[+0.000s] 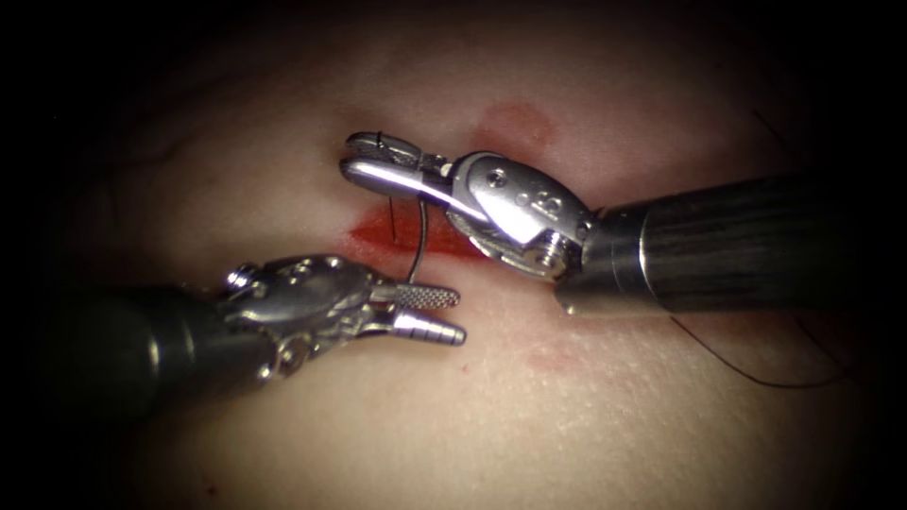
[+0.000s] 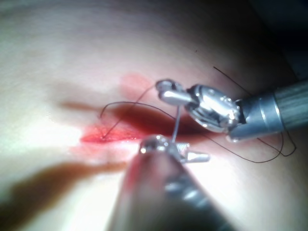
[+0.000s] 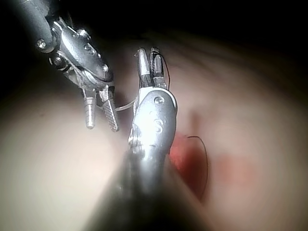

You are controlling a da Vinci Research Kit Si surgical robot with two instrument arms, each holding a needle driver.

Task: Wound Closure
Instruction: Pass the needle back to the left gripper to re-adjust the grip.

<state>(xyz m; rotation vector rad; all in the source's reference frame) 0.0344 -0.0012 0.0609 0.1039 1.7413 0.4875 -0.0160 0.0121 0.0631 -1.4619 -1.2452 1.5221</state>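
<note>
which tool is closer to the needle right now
Right. The right tool holds the needle near one end, with the curve hanging over the cut. The left tool sits open beside the needle's lower end, holding nothing.

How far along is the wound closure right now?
Done: thread already runs into the cut, so one pass looks made. In hand: right tool grips the needle, which is clear of the tissue; left tool is open and empty by its free end. Left: the cut lies open and red.

Tissue (image 1: 472, 425), red fluid (image 1: 378, 236), thread (image 1: 756, 373)
</note>
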